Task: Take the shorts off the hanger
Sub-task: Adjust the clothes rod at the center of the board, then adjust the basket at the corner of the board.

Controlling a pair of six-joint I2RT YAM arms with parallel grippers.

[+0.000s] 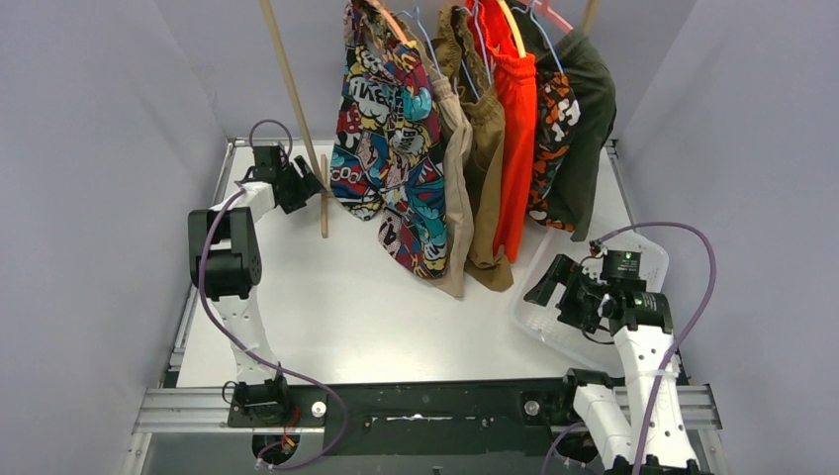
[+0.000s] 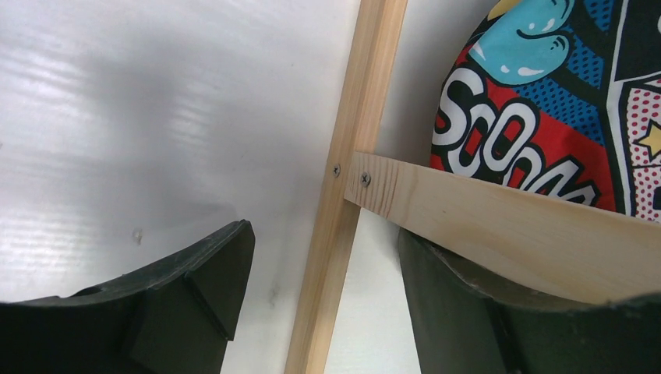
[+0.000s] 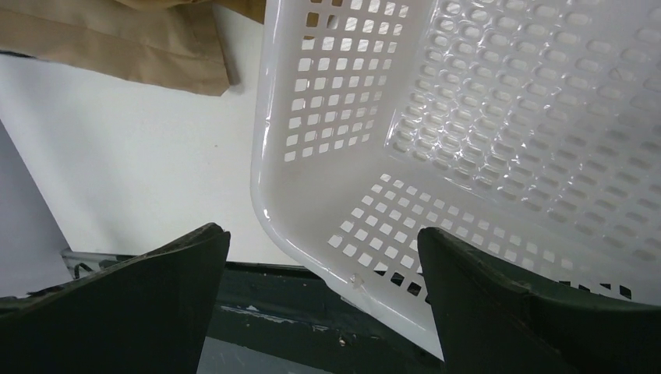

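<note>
Top external view: the shorts hang on hangers [image 1: 425, 30] from a wooden rack [image 1: 292, 89] at the far end of the desk [image 1: 346, 297]. From the left they run comic-print shorts [image 1: 396, 148], beige shorts [image 1: 457, 148], brown shorts [image 1: 487, 129], orange-red shorts [image 1: 514, 129], camouflage shorts [image 1: 554, 119] and dark green shorts [image 1: 591, 109].

The left end effector [image 1: 302, 183] sits low at the rack's left upright [image 2: 351, 156]. Its wrist view shows the fingers parted around the upright, with a gap on either side and the crossbar [image 2: 507, 226] over the right finger.

The right end effector [image 1: 544, 287], wide open and holding nothing, hovers over the near corner of a white basket [image 1: 653, 247] by the desk's right edge. Open desk surface stretches between the arms.
</note>
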